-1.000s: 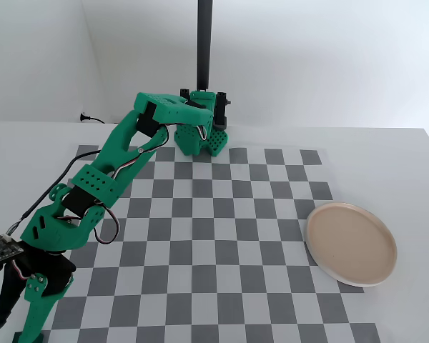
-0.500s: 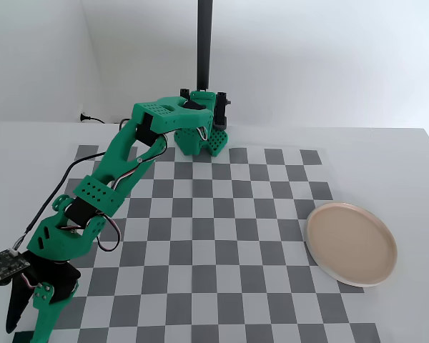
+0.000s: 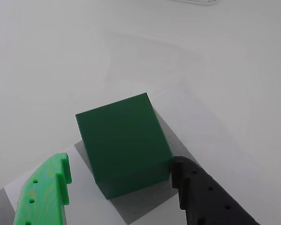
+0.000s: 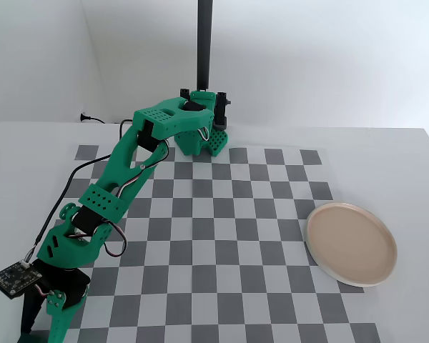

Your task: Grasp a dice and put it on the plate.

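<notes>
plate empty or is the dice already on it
Empty. In the fixed view the plate shows only its bare surface; in the wrist view the dice sits between the open jaws.

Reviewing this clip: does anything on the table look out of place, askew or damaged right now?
Nothing looks damaged or spilled. The dice sits flat at the checkerboard's corner, slightly turned against the squares, between the open pincer fingers. The plate lies empty at the board's right edge in the fixed view.
</notes>
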### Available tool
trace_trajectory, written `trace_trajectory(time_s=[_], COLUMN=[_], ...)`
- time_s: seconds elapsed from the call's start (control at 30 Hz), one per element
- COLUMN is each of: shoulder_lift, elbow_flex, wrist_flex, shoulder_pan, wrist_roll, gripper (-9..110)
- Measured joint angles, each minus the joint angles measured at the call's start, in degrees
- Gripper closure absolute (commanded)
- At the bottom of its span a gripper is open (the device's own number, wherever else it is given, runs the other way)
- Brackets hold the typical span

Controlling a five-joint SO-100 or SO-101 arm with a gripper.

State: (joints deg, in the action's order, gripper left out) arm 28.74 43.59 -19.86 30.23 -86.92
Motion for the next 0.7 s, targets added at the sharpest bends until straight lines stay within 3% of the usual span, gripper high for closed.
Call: trace_trajectory(time_s=[0.7], shoulder_lift=[-0.7], elbow_flex=[-2.2], wrist_flex=[1.1], shoulder_pan=[-0.3], wrist_roll=[1.2], gripper=[83])
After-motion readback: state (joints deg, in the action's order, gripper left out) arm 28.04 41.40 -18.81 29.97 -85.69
